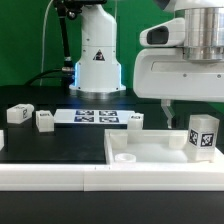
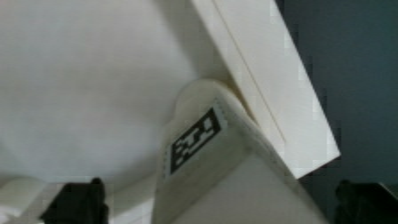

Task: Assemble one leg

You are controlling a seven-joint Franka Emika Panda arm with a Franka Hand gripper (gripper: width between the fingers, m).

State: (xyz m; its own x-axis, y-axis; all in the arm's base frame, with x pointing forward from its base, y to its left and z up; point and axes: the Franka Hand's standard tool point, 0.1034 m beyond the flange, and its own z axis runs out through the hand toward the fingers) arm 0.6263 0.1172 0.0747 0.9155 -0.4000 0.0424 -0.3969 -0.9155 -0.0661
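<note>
Hidden/unclear, as I see it from here:
- Hand (image 2: 217, 200): in ext. view one finger shows below the big white wrist housing (image 1: 185, 72) filling the upper right, just left of the leg. Wrist view gives two dark fingertips (image 2: 77, 198) at the frame edge, set wide apart, one either side of the leg, touching nothing I can see. Reads as spread wide, not gripping.
- Leg (image 1: 202, 137): stands upright at the ext. view's right, in the near-right corner of the tray-like part. Its base is cut off by the tray wall. In wrist view the leg (image 2: 214, 165) is blurred, tag only partly readable.
- Tray-like part (image 1: 150, 155): right end runs out of frame.

Items, materials, shapes:
- Leg: white plastic, rectangular post, taller than wide, black-and-white square tag on its face.
- Tray-like part: large, flat, white, raised rim, round hole (image 1: 125, 157) near a corner; smooth matte. Wrist view shows its rim (image 2: 267, 80) as a long straight white edge beside the leg.
- Marker board (image 1: 96, 117): thin flat white strip, four tags, on the black bench (image 1: 50, 145).
- Three more small white tagged blocks on bench: (image 1: 19, 115), (image 1: 45, 120), (image 1: 135, 121); too small to tell shape.
- Robot base (image 1: 97, 60): white, glossy, at rear.
</note>
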